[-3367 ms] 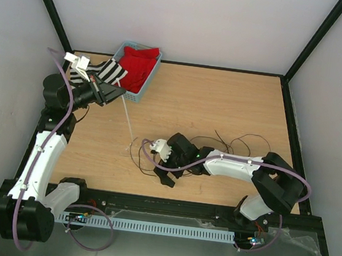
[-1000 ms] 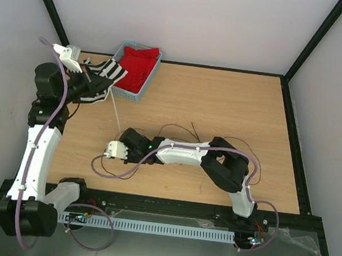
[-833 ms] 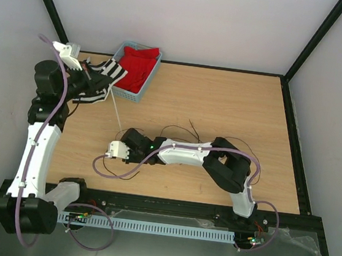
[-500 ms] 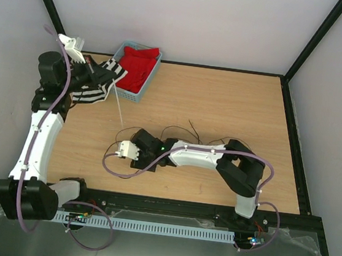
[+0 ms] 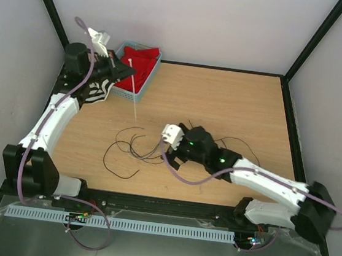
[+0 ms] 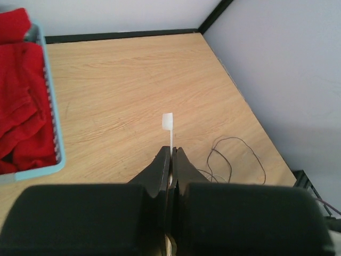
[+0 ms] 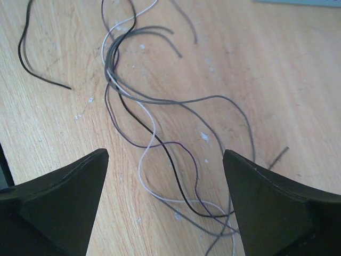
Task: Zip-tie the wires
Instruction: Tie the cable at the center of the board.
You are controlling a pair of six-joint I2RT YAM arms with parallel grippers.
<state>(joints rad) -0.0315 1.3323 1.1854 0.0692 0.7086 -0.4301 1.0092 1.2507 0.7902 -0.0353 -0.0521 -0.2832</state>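
Observation:
The wires (image 5: 133, 143) are thin black, grey, purple and whitish strands lying in loose loops on the wooden table, near its front and left of centre. My right gripper (image 5: 172, 158) hovers just right of them. In the right wrist view it (image 7: 165, 154) stands wide open above the wires (image 7: 154, 128), which cross between the fingers, and it holds nothing. My left gripper (image 5: 130, 69) is raised at the back left, shut on a white zip tie (image 5: 133, 96) that hangs down toward the table. From the left wrist, the zip tie (image 6: 168, 128) sticks out of the shut left gripper (image 6: 172, 150).
A blue basket (image 5: 152, 76) holding red cloth (image 5: 142, 63) stands at the back left, and a black-and-white striped cloth (image 5: 98, 89) lies beside it under the left arm. Black frame posts and white walls border the table. Lilac cable (image 5: 193, 179) trails from the right wrist.
My right gripper has risen, still open, and moved slightly toward the back. The left arm has swung toward the basket, carrying the zip tie along.

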